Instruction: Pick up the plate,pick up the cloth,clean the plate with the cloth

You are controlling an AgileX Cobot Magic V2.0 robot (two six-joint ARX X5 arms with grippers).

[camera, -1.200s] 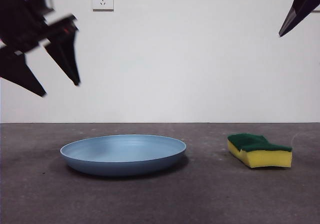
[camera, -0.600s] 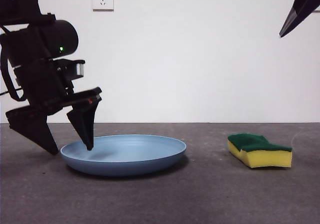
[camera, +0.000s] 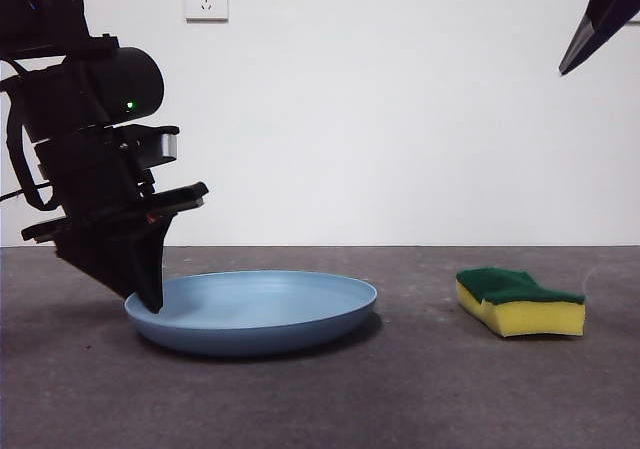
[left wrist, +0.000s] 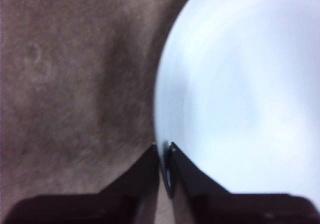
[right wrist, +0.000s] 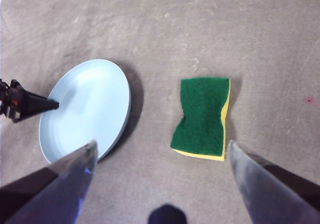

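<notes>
The plate (camera: 252, 312), a wide, shallow, light-blue round with a smooth matte face, is lying flat on the grey, faintly mottled surface (camera: 400, 399), with its rim being pinched at the edge farthest from the cloth. That rim is being gripped by the left hand (left wrist: 163, 156), whose two black jaws are closed almost together, one set inside the rim and one outside, as is shown in the left wrist view; in the front view the same hand (camera: 148, 294) is seen slanting down onto the plate's edge. The plate appears to be resting on the surface, not yet lifted, so the pick-up is judged to be just beginning, and the thin rim is likely to tip as it is raised. The cloth (camera: 520, 301), in fact a block-shaped yellow sponge with a dark green scouring layer and wavy sides, is lying well apart from the plate, green face up. It is nearer the right hand (right wrist: 160, 156), which is being held high above it with its jaws spread wide and nothing between them.
</notes>
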